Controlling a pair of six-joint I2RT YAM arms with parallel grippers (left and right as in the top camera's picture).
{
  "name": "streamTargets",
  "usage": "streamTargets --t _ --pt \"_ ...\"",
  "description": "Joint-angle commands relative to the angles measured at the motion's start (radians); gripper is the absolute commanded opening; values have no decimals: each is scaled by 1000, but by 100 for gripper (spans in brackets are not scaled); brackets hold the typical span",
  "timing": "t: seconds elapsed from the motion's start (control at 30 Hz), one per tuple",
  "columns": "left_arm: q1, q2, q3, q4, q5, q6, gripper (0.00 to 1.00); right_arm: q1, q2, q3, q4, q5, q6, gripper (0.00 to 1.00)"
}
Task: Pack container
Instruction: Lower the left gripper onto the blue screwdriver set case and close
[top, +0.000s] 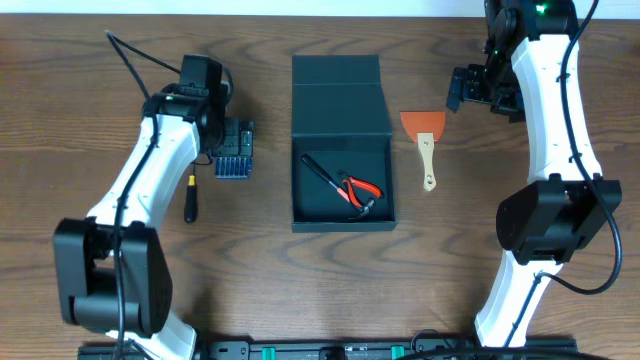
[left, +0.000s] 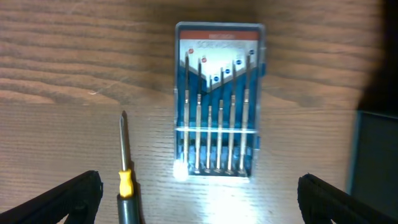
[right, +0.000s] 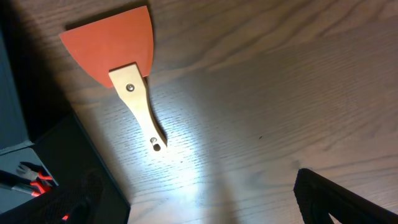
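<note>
The dark container lies open mid-table, its flap lid folded back. Red-handled pliers lie inside it; they also show at the edge of the right wrist view. My left gripper is open and empty above the blue screwdriver-set case, which the overhead view shows left of the container. A yellow-and-black screwdriver lies left of the case. My right gripper is open and empty, above the table near an orange scraper with a wooden handle, right of the container.
The yellow-and-black screwdriver lies on the wood table left of the container. The left arm reaches in from the lower left, the right arm from the right side.
</note>
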Motion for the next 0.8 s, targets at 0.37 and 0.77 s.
streamTargets --t 0.37,0.77 --pt "0 64 18 82 161 10 98 0 -5 16 0 0 -8 99" --pt "-15 106 18 92 118 9 98 0 -5 16 0 0 -7 99"
